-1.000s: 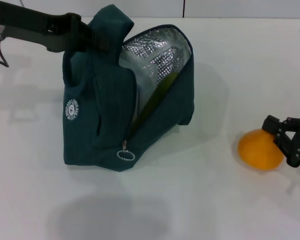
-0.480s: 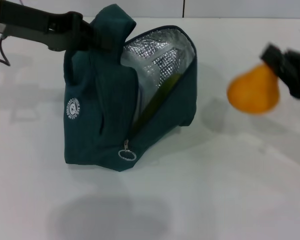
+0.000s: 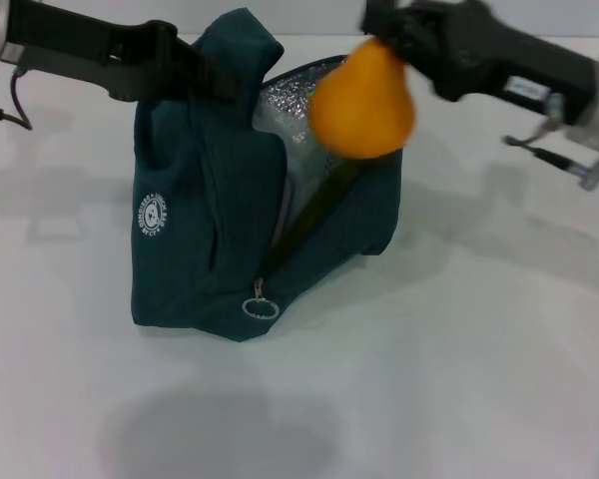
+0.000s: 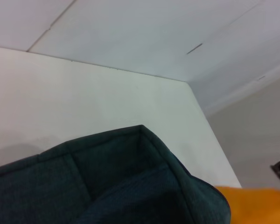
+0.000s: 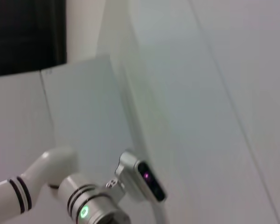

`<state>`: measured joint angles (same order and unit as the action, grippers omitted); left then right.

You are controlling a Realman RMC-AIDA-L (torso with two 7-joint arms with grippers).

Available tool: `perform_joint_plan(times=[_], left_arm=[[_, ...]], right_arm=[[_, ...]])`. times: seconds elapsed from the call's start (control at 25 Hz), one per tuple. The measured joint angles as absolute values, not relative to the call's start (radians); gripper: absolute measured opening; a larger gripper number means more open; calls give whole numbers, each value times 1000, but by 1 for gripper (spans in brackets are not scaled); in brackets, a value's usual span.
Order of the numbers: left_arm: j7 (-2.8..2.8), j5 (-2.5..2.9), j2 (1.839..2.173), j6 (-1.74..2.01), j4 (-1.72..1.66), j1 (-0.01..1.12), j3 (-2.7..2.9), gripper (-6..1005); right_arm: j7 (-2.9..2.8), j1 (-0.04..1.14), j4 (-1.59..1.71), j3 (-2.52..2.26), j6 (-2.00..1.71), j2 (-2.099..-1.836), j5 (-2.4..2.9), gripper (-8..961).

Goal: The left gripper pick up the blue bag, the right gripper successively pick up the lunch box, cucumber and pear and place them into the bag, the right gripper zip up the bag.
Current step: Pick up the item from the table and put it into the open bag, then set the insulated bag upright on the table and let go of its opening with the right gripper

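- Left gripper had its jaws clamped on the upper fabric of the blue bag, holding it upright on the counter with its foil-lined mouth gaping toward the right arm.
- Right gripper carried the pear, jaws pinched on its narrow top, body hanging just above the bag's opening; I judged it ready to lower.
- A green strip inside the opening was probably the cucumber; lunch box not seen.
- Round white logo on the bag's side: lettering unreadable.
- Ring zipper pull hung low at the front.
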<state>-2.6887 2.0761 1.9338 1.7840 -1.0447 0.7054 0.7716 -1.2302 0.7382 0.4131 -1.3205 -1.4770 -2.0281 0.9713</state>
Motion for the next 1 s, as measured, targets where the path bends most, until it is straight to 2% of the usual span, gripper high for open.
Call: perform_joint_plan(times=[0.48, 1.0], left_arm=[[-2679, 2075, 1934, 1782, -1044, 706, 772, 41], [-2678, 2075, 1934, 1781, -1045, 706, 772, 41]], right_arm=[[-1233, 793, 455, -1771, -1245, -2028, 706, 95], [-1235, 735, 492, -1809, -1222, -2028, 634, 123]])
